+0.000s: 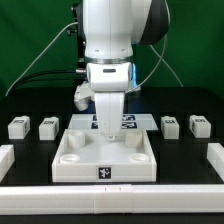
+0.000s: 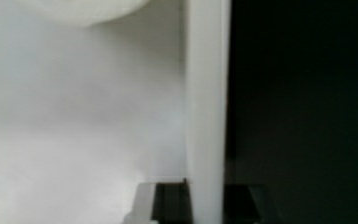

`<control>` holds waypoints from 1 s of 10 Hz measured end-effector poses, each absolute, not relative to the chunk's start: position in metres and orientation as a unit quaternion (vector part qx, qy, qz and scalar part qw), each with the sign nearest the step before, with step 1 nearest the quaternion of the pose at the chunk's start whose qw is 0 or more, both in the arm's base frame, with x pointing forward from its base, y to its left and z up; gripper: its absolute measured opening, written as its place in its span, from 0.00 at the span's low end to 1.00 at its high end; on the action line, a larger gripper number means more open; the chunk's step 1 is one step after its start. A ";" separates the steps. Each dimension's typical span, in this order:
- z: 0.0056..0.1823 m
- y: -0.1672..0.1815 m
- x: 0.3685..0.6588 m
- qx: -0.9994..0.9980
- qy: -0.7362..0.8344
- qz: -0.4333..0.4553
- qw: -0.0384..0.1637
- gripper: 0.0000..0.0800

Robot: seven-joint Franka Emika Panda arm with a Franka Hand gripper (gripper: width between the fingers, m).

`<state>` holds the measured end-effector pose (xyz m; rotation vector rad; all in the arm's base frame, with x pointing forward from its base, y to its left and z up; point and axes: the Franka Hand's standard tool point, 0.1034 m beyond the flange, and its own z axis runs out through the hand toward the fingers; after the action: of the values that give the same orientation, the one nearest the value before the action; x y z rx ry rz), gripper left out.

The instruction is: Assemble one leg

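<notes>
Four legs, stubby white blocks with tags, stand on the black table: two at the exterior view's left (image 1: 18, 127) (image 1: 48, 126) and two at its right (image 1: 170, 125) (image 1: 199, 125). None is held. My gripper (image 1: 107, 130) is down at the far rim of the large white tray-like piece (image 1: 75, 160). In the wrist view my gripper (image 2: 208, 206) straddles that piece's thin upright wall (image 2: 206, 100). The dark fingertips (image 2: 174, 206) press it from both sides with no gap showing. A round socket (image 2: 91, 8) shows on the white floor beside the wall.
The marker board (image 1: 126, 122) lies behind the tray-like piece, partly hidden by the arm. Low white bars border the work area at the exterior view's left (image 1: 6, 156), right (image 1: 215, 156) and front (image 1: 60, 190). Cables hang behind the arm.
</notes>
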<state>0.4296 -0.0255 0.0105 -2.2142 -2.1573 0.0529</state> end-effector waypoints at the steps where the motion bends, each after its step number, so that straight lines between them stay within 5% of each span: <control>1: 0.012 -0.024 0.431 -0.719 -0.695 0.017 0.024 0.08; 10: 0.015 0.026 0.467 -0.715 -0.698 0.017 0.025 0.08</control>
<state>0.4675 0.0264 0.0145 -2.2128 -2.1596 0.0538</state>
